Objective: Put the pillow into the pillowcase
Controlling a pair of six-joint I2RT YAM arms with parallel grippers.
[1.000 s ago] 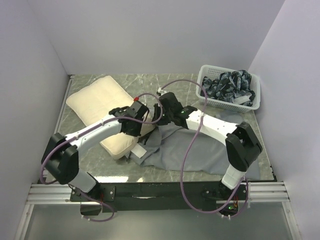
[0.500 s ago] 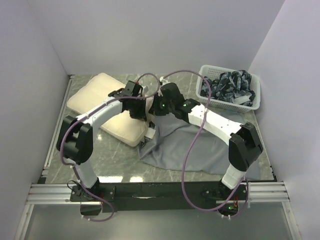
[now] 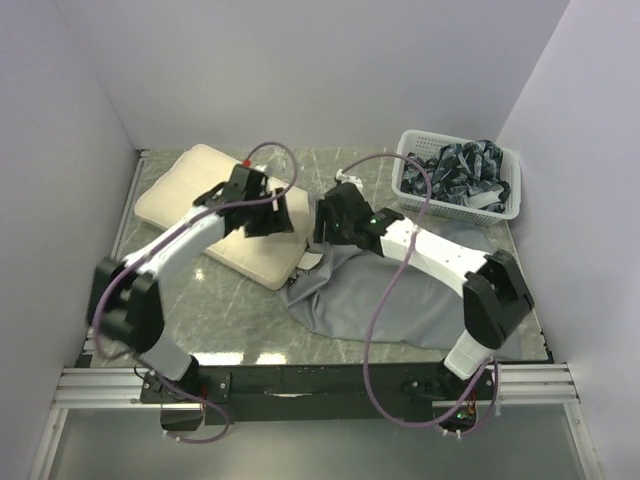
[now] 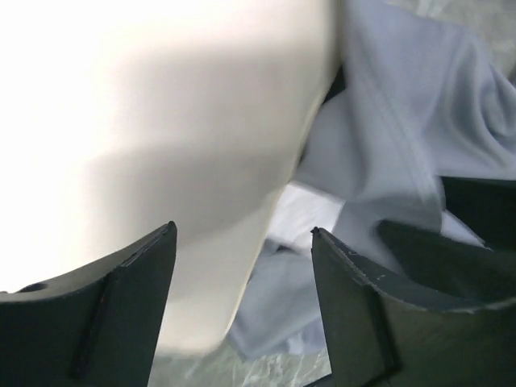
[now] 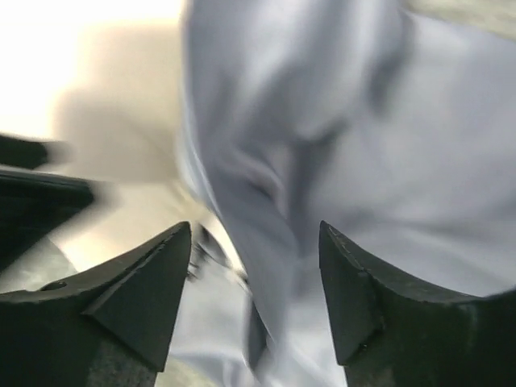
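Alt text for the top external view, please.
A cream pillow lies left on the marble table, its corner meeting a crumpled grey pillowcase spread to the right. The left pincer and right pincer hang open over that junction. A white basket of dark cloth stands far right.

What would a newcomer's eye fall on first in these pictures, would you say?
The big cream pillow at the far left of the table, meeting the crumpled grey pillowcase spread toward the right. The left pincer and right pincer hover open over that junction. A white basket of dark cloth sits far right.
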